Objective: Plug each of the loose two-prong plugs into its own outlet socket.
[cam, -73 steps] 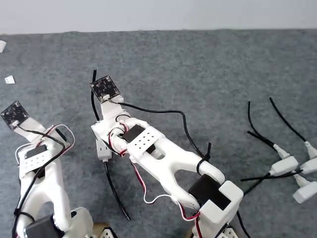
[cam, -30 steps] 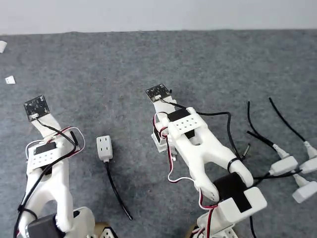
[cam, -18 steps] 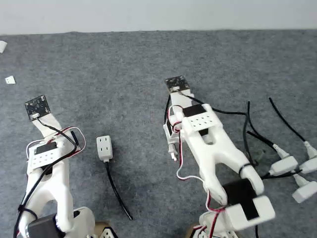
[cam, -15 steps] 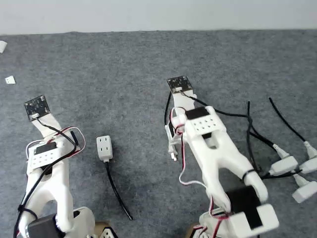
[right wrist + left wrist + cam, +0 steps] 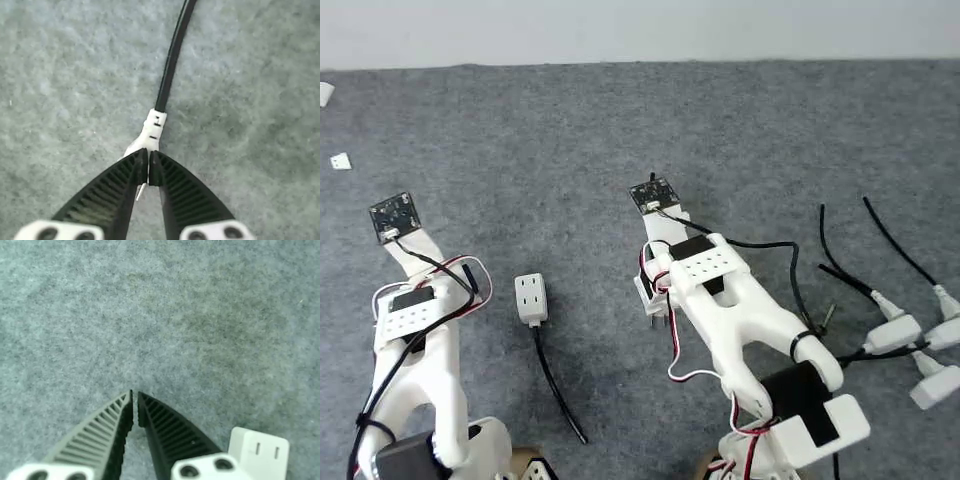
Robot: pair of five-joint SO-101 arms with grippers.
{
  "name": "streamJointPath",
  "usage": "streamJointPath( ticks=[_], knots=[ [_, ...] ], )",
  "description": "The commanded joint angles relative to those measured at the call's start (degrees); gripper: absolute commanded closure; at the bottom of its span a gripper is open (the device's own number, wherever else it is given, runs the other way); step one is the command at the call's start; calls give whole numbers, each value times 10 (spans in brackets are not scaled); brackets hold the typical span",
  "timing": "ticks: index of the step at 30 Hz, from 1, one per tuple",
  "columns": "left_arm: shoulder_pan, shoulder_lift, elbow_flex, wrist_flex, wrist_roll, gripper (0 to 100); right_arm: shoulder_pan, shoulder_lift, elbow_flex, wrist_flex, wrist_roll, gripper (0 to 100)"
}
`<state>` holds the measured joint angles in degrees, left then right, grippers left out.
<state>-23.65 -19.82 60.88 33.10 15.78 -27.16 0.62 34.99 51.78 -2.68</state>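
The right arm, which stood over the outlet block (image 5: 530,297) moments ago and then swung off toward the middle of the grey carpet (image 5: 740,130), now tips back a little toward the block in the high view. The block lies where it lay a second ago, sockets up, its black lead (image 5: 555,385) trailing toward the robot's base. The shift suggests the arm is lining up a grip on a plug; gripper and block are well apart and no plug is seated yet.

The right gripper (image 5: 148,159) is closed on nothing, over a white two-prong plug (image 5: 151,131). Its ribbed fingers (image 5: 115,195) are pinched together above the plug's body. A metal prong (image 5: 141,191) peeks out between them, and the plug's black cord (image 5: 172,55) runs away across the carpet. Whether the plug is lifted or resting on the carpet cannot be told.

The left gripper (image 5: 135,399) hangs over bare carpet, its fingers (image 5: 107,435) closed with nothing between them, and the outlet block sits near it. The other loose plugs (image 5: 895,333) wait in a cluster at the right edge of the high view, well apart from the block, so most of the task appears to remain.
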Motion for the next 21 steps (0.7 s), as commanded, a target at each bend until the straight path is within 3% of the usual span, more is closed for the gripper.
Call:
streamJointPath(
  ticks=[1, 7, 12, 21],
  knots=[
    [4, -10, -21, 3, -4, 987, -9, 1, -25, -13, -3, 991],
    [4, -10, -21, 3, -4, 987, 0, 2, -42, -14, -15, 990],
    [4, -10, -21, 3, -4, 987, 26, 7, -47, -36, -90, 990],
    [4, -10, -21, 3, -5, 987, 23, 39, -61, -34, -93, 986]
  ],
)
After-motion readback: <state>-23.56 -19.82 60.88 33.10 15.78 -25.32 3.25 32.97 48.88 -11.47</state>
